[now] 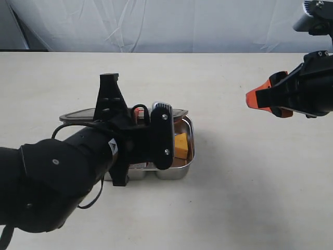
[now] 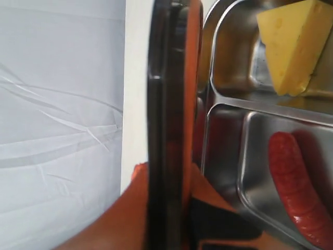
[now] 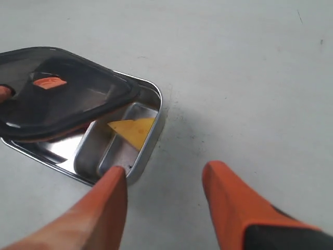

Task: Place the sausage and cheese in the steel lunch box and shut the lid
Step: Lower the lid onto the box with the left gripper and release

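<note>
The pale counter point(image 1: 250, 198) carries the steel lunch box point(image 1: 174, 173). The lid point(image 3: 78, 99) hangs over part of the box, its edge pinched by the left end effector point(image 2: 166, 169). The right end effector point(image 3: 165, 169) is spread and empty, well apart. The sausage point(image 2: 296, 187) lies in one compartment, the cheese point(image 2: 296, 47) in the other

The dark smoky translucent rectangular plastic lid point(image 3: 62, 104) is showing an orange valve tab point(image 3: 49, 82) and an orange seal rim point(image 2: 191, 78). The shiny silver rectangular steel lunch box point(image 3: 157, 104) is mirroring the yellow-orange cheese wedge point(image 2: 296, 47) and the red, faintly ribbed, curved toy sausage point(image 2: 294, 182). The counter point(image 1: 250, 182) is looking plain pale beige. The right gripper point(image 3: 166, 169) is showing orange fingers on black.
</note>
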You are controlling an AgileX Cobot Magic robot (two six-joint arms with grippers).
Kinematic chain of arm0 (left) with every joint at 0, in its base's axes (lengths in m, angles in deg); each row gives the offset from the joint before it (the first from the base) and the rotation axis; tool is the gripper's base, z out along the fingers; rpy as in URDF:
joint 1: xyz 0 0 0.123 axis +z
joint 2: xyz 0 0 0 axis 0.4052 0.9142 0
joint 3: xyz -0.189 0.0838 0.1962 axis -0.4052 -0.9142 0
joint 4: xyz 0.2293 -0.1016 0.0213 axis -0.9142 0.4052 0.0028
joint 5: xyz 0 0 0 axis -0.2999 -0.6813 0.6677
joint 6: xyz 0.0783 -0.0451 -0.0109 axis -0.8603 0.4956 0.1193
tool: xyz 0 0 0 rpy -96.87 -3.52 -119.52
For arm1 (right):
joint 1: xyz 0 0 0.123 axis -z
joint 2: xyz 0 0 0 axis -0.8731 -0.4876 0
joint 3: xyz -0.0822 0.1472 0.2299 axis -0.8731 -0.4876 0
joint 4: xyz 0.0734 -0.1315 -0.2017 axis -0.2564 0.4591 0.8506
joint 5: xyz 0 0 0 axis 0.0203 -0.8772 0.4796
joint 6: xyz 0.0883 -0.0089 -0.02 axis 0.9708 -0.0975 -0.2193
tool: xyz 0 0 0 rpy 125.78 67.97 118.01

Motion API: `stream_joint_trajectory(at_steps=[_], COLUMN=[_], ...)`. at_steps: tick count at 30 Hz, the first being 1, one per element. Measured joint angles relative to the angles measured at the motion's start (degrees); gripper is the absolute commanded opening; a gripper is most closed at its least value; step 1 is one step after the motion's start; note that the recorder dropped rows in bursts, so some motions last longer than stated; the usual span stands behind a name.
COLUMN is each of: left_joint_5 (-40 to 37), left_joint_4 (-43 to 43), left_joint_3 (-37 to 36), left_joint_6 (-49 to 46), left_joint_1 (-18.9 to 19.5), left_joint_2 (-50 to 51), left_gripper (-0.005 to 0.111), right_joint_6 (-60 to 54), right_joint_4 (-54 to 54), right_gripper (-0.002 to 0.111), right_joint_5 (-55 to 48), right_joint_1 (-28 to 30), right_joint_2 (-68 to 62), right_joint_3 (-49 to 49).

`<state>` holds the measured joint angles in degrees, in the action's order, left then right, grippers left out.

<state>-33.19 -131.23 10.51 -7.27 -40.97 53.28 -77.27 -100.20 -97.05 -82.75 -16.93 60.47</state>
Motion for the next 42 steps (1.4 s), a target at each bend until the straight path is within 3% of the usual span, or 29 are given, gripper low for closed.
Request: stream_joint_trajectory(at_steps=[7,10,21,31,42], left_joint_5=[3.8,6.7,12.2,12.7,12.7], left_joint_4=[4.1,5.6,11.7,15.7,23.0], left_joint_3=[0.0,0.0,0.2,0.1,0.1], left_joint_6=[-0.1,-0.6,-0.1,-0.9,-8.0], left_joint_1=[-0.4,-0.6,-0.7,-0.7,-0.7], left_joint_2=[0.5,2.2,4.0,4.0,3.0], left_gripper=[0.000,0.006,0.052,0.055,0.055], right_joint_6=[0.3,0.9,1.2,1.2,1.2], right_joint_4=[0.0,0.0,0.4,0.5,0.5], right_gripper=[0.048,0.048,0.048,0.048,0.048], right_joint_5=[-0.5,-1.0,-1.3,-1.3,-1.3], right_joint_1=[0.0,0.0,0.0,0.0,0.0], right_joint_2=[0.0,0.0,0.0,0.0,0.0], right_joint_3=[0.0,0.0,0.0,0.0,0.0])
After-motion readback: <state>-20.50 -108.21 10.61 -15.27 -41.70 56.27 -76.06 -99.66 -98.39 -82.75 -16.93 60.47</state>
